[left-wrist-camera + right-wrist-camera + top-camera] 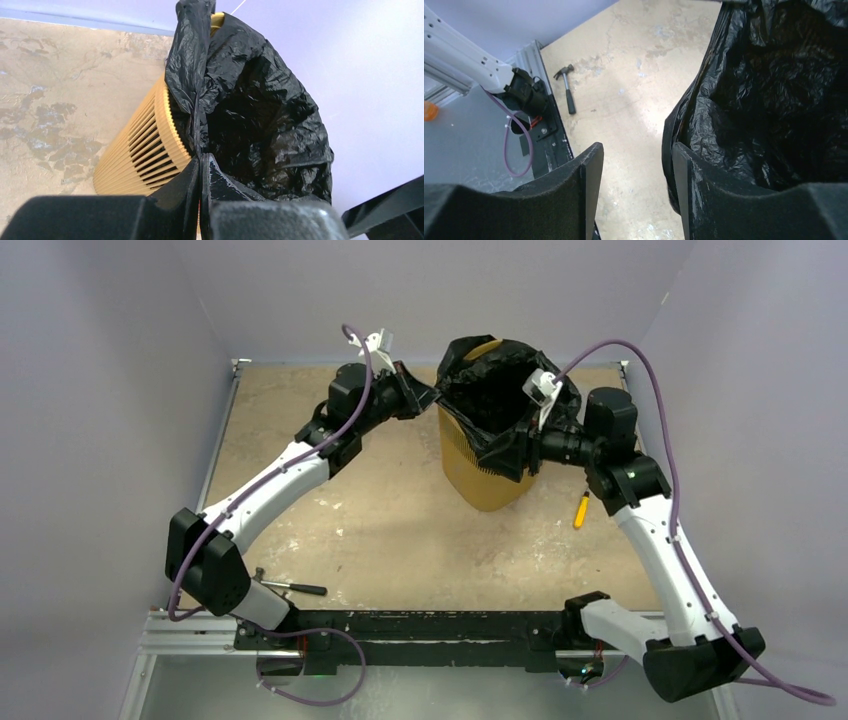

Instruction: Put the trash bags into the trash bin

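The orange-yellow mesh trash bin (480, 475) stands upright at the back middle of the table. A glossy black trash bag (495, 390) lines its mouth and drapes over the rim. My left gripper (425, 395) is at the bin's left rim, shut on a pinch of the bag's edge. In the left wrist view the film (260, 115) rises straight from the closed tips (201, 161), beside the bin wall (145, 145). My right gripper (530, 435) is at the bin's right front corner. It stands open (636, 150), one finger against the bag's outer fold (764, 100), the bag's edge partly between its fingers.
A hammer (295, 587) lies near the left arm's base, also seen from the right wrist as a hammer (567, 92). A yellow-handled tool (580, 510) lies on the table right of the bin. The walls stand close behind the bin.
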Controlling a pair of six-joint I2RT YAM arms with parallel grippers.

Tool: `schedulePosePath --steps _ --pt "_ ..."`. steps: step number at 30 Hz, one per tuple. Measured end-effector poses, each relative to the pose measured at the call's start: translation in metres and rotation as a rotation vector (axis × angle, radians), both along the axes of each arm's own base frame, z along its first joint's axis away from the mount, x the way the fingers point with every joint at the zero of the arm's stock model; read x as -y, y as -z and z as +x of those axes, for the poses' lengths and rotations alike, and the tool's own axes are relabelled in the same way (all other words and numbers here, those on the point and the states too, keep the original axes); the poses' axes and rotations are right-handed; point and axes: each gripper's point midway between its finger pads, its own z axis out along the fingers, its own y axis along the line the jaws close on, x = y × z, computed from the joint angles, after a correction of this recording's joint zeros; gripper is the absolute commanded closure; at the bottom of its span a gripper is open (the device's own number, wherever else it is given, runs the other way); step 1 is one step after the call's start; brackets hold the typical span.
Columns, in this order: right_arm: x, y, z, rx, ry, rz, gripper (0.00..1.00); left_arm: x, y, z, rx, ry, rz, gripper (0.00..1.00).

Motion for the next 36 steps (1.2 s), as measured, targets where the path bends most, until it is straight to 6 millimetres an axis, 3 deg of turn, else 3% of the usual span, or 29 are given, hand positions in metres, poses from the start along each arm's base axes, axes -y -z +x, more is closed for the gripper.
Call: schedulePosePath --steps 14,21,36 --pt "0.009 -0.07 -0.018 0.16 0.084 0.127 0.4 -0.011 0.011 -0.001 0.012 -0.022 -0.007 1.0" --pt "0.015 -0.07 -0.008 0.156 0.162 0.125 0.4 -0.01 0.014 0.0 0.033 -0.016 -0.023 1.0" --pt "0.023 -0.072 -0.001 0.158 0.234 0.124 0.4 -0.001 0.04 0.008 0.02 0.004 -0.046 1.0"
